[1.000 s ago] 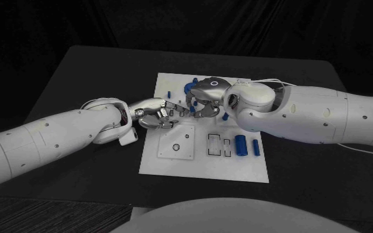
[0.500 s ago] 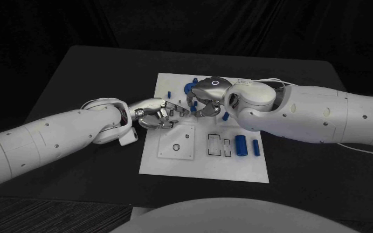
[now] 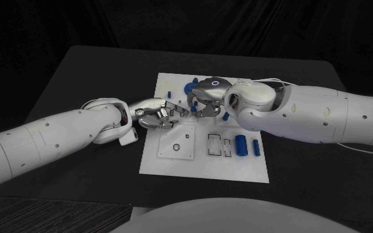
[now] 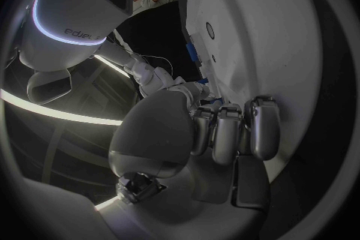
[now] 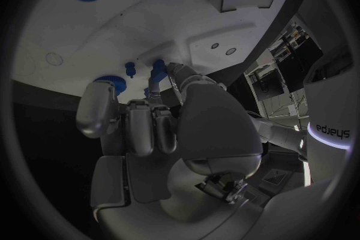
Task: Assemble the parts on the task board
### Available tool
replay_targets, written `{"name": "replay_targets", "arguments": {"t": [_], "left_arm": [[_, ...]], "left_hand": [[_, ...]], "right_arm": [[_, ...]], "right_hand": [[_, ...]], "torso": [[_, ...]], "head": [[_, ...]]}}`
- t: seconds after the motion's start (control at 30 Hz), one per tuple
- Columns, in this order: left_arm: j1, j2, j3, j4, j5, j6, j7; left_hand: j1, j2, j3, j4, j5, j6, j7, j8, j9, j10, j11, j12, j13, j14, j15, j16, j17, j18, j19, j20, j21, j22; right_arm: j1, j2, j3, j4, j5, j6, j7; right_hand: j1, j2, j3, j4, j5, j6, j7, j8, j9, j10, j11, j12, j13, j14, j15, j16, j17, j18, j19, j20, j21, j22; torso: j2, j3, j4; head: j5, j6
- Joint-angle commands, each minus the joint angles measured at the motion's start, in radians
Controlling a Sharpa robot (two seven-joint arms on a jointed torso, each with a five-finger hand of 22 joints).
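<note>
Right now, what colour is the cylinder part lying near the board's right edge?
Blue. The cylinder part lies on the white task board; the head view shows it best.

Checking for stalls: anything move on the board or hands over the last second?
No visible change. Left hand and right hand meet fingertip to fingertip over the middle of the white board, as before. The blue cylinder and the thin blue bar beside it lie where they were.
</note>
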Motion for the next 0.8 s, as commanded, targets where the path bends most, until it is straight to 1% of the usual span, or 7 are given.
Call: {"name": "replay_targets", "arguments": {"t": [0.03,0.17,0.33,0.8], "left_arm": [[-0.009,0.003,-0.006,0.002,-0.005,0.020,-0.022],[-0.009,0.002,-0.006,0.002,-0.005,0.020,-0.022],[-0.009,0.002,-0.006,0.002,-0.005,0.021,-0.022],[-0.009,0.003,-0.006,0.001,-0.005,0.025,-0.025]], "left_hand": [[-0.002,0.006,0.006,-0.002,-0.006,0.003,0.007,0.004,0.001,0.103,0.007,0.003,0.263,0.104,0.006,0.003,0.263,-0.017,-0.007,0.001,-0.003,0.122],[-0.002,0.006,0.006,-0.002,-0.006,0.003,0.007,0.004,0.001,0.103,0.007,0.003,0.263,0.104,0.006,0.003,0.263,-0.017,-0.007,0.001,-0.003,0.122],[-0.002,0.006,0.006,-0.002,-0.006,0.003,0.007,0.004,0.001,0.103,0.007,0.003,0.263,0.104,0.006,0.003,0.263,-0.017,-0.007,0.001,-0.003,0.122],[-0.002,0.006,0.006,-0.002,-0.006,0.003,0.007,0.004,0.001,0.103,0.007,0.003,0.263,0.104,0.006,0.003,0.263,-0.017,-0.007,0.001,-0.003,0.122]], "right_arm": [[-0.002,0.001,0.000,0.002,-0.007,0.011,-0.016],[-0.002,0.002,0.000,0.002,-0.007,0.014,-0.016],[-0.002,0.002,0.000,0.003,-0.007,0.017,-0.017],[-0.002,0.005,0.000,0.003,-0.007,0.026,-0.021]], "right_hand": [[0.012,0.003,0.003,-0.001,-0.005,0.005,0.001,-0.001,0.001,0.105,0.001,0.003,0.263,0.070,-0.002,-0.004,0.117,0.017,-0.006,0.002,-0.003,0.146],[0.012,0.001,0.003,-0.003,-0.008,0.003,0.002,-0.003,0.000,0.105,0.002,0.003,0.263,0.069,-0.002,-0.005,0.116,0.018,-0.007,0.001,-0.004,0.146],[0.009,0.000,0.003,-0.005,-0.040,0.000,0.005,-0.009,0.000,0.105,0.004,0.003,0.263,0.070,0.000,-0.005,0.116,0.018,-0.007,0.002,-0.006,0.146],[0.007,0.000,0.002,-0.008,-0.071,-0.007,0.007,-0.020,-0.003,0.105,0.006,0.003,0.263,0.069,0.001,-0.007,0.115,0.018,-0.006,0.003,-0.009,0.146]], "torso": [[0.001,-0.0009,0.0003],[0.001,-0.0007,0.0006],[0.000,-0.0003,0.0008],[0.000,-0.0003,-0.0003]], "head": [[0.000,0.000],[0.000,0.000],[-0.001,0.000],[-0.001,0.000]]}}
